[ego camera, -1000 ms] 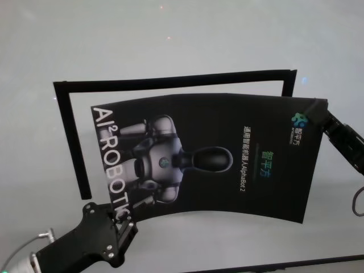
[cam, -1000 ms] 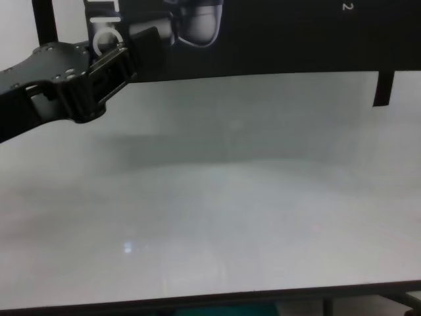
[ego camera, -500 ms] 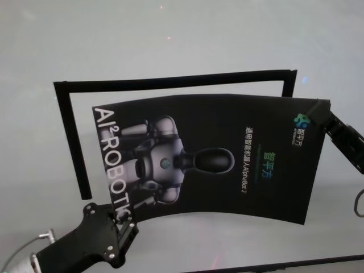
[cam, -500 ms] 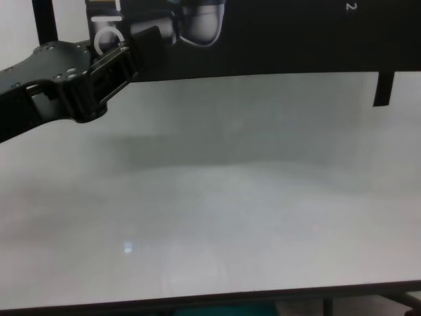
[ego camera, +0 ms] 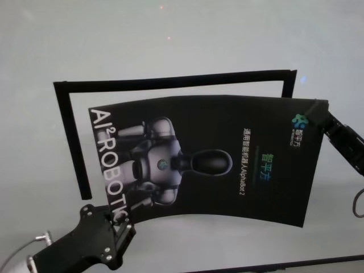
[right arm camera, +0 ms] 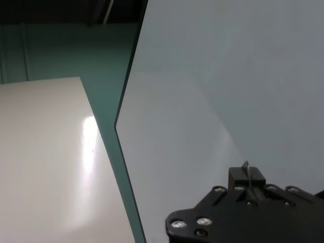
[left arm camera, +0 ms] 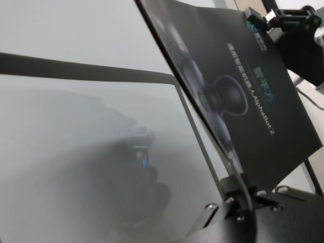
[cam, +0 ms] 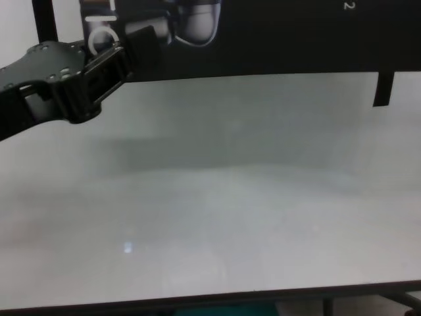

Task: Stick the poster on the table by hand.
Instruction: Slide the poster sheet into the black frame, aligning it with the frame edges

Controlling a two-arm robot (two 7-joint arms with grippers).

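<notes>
Poster edges between both grippers

Black glossy poster bowed above pale table, both grippers pinching corners.

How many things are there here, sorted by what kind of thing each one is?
Posters: 1, the poster, held at opposite corners
Black strip frames: 1, the black strip outline lying on the table
Grippers: 2, the left gripper and the right gripper
Tables: 1
Total: 5
</notes>
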